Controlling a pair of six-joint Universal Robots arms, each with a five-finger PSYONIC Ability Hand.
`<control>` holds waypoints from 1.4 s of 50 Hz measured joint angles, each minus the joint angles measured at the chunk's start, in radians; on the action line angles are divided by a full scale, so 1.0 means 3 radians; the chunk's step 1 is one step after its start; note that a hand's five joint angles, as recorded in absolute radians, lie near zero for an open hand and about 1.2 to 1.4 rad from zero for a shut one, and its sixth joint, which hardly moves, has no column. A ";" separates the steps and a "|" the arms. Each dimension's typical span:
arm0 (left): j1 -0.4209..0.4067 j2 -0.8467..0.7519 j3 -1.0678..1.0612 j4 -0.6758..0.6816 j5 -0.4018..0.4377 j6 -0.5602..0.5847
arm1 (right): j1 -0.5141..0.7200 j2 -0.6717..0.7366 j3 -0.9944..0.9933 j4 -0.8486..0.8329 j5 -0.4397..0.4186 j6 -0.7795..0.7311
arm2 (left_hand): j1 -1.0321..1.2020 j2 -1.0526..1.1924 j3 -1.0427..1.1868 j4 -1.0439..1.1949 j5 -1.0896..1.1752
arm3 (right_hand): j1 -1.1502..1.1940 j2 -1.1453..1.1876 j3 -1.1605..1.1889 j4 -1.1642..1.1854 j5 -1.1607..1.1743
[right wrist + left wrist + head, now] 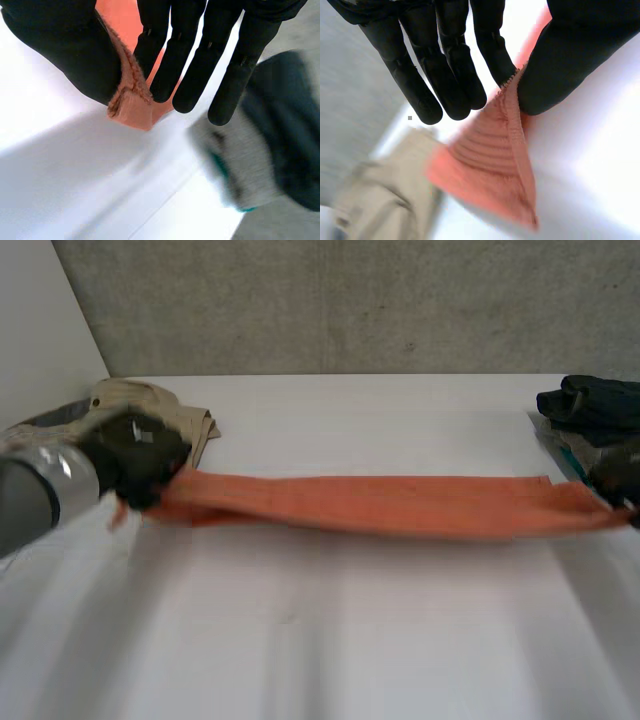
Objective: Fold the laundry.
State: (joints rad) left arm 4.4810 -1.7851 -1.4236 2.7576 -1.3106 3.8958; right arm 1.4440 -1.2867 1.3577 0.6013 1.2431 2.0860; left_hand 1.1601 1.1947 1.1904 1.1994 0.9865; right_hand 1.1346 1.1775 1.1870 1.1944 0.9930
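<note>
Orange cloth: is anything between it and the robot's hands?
No, nothing visible. The left hand and the right hand each already pinch one end of the orange cloth. The beige garment and the dark clothes lie beside its ends, not in between.

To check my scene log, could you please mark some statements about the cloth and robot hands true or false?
1. The orange cloth spans from the left robot hand to the right robot hand. True.
2. The left robot hand is open, off the cloth. False: it pinches the cloth's end.
3. A beige garment lies near the left robot hand. True.
4. The dark garment lies on the orange cloth. False: it sits on the table beside the right robot hand.
</note>
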 measured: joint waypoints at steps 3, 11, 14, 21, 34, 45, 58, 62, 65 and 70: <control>0.0052 -0.0103 -0.0248 -0.0251 0.0006 0.0317 | -0.0046 -0.0013 0.0272 0.0048 0.0013 -0.0352 | 0.0000 0.0000 0.0000 0.0000 0.0000 | 0.0000 0.0000 0.0000 0.0001 0.0000; 0.0019 -0.0498 -0.0140 -0.0415 -0.0046 0.0703 | 0.0106 0.0196 0.0361 -0.0094 0.0165 -0.0532 | 0.0000 0.0000 0.0000 0.0000 0.0000 | 0.0000 0.0000 0.0000 0.0001 0.0000; -0.0050 -0.0694 0.0168 -0.0391 -0.0097 0.0678 | 0.0261 0.0362 0.0191 -0.0194 0.0260 -0.0449 | 0.0000 0.0000 0.0000 0.0000 0.0000 | 0.0000 0.0000 0.0000 0.0001 0.0014; -0.0185 -0.1161 0.1288 -0.0111 -0.0272 0.0438 | 0.0632 0.0761 -0.0621 -0.0607 0.0566 -0.0002 | 0.0000 0.0001 0.0000 0.0001 0.0000 | 0.0000 0.0000 0.0000 0.0001 0.0025; -0.0213 -0.1529 0.3661 0.1328 -0.0898 -0.0901 | 0.0908 0.1157 -0.2695 -0.2567 0.1087 0.1588 | 0.0000 0.0006 0.0002 0.0004 0.0000 | 0.0000 0.0000 0.0003 0.0004 0.0025; -0.0119 -0.1432 0.3366 0.1765 -0.0759 -0.1308 | 0.1070 0.0905 -0.2180 -0.3332 0.0976 0.1752 | 0.0000 0.0006 0.0002 0.0004 0.0000 | 0.0000 0.0000 0.0003 0.0004 0.0051; -0.0026 -0.1399 0.1809 0.1859 -0.0313 -0.1084 | 0.1098 0.1179 -0.1423 -0.2946 0.0858 0.1574 | 0.0000 0.0010 0.0002 0.0004 0.0000 | 0.0000 0.0000 0.0003 0.0005 0.0050; -0.0008 -0.1369 0.1143 0.1908 -0.0072 -0.0761 | 0.1081 0.1287 -0.1116 -0.2725 0.0850 0.1425 | 0.0000 0.0010 0.0002 0.0004 -0.0001 | 0.0000 0.0000 0.0003 0.0005 0.0051; 0.0005 -0.1328 0.0769 0.1904 0.0030 -0.0529 | 0.1062 0.1299 -0.0919 -0.2536 0.0851 0.1285 | 0.0000 0.0010 0.0002 0.0004 0.0000 | 0.0000 0.0000 0.0003 0.0005 0.0051; 0.0028 -0.1167 0.0249 0.1789 0.0130 -0.0160 | 0.1023 0.1229 -0.0643 -0.2117 0.0888 0.0982 | 0.0000 0.0010 0.0002 0.0004 0.0000 | 0.0000 0.0000 0.0003 0.0005 0.0051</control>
State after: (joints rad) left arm 4.4892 -2.1352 -1.3488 3.2944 -1.2716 3.8477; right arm 1.7508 -0.9181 1.1649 -0.0339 1.5094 2.3805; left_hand 1.1601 1.1977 1.1909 1.2006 0.9864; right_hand 1.1346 1.1775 1.1880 1.1959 1.0082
